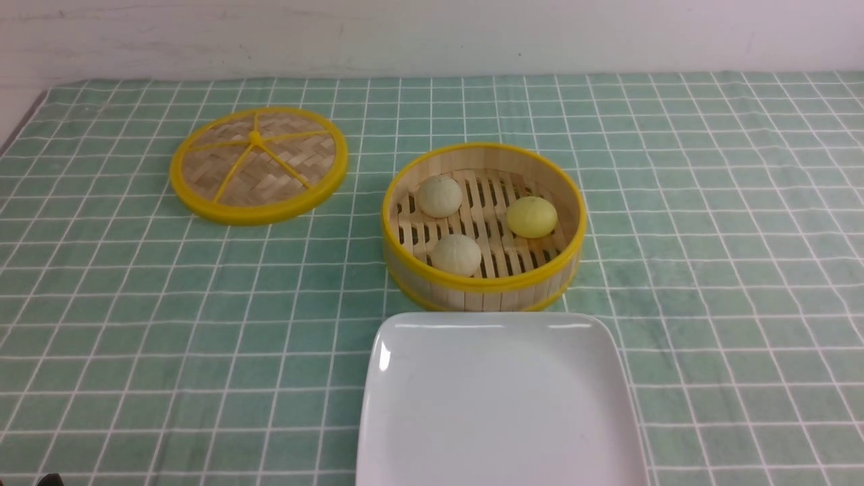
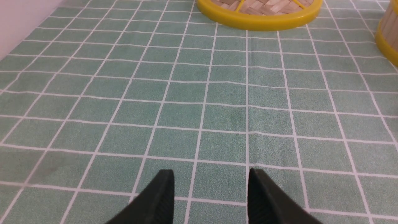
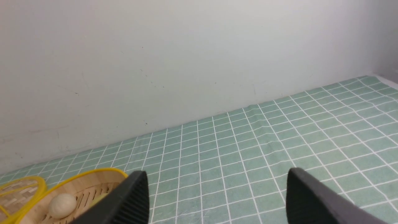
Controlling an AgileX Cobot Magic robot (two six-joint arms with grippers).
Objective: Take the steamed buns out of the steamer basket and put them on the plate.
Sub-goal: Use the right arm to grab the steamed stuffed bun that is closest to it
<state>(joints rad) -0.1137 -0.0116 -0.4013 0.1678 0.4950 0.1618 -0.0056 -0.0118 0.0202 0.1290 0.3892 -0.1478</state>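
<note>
The steamer basket point(image 1: 483, 283) stands mid-table and holds three steamed buns: a pale one point(image 1: 440, 196) at the back left, a pale one point(image 1: 456, 254) at the front, a yellow one point(image 1: 532, 217) at the right. The white plate point(image 1: 499, 405) lies just in front of the basket and is bare. My left gripper point(image 2: 210, 174) is open and empty over the cloth, with the basket's wall point(image 2: 387, 34) at that view's edge. My right gripper point(image 3: 217, 177) is open and empty; its view shows the basket point(image 3: 90, 177) with a pale bun point(image 3: 62, 205).
The flat woven lid point(image 1: 258, 164) with a yellow rim lies at the back left; it also shows in the left wrist view point(image 2: 259, 12). A green checked cloth point(image 1: 729, 236) covers the table. A white wall point(image 3: 186, 62) runs along the far edge.
</note>
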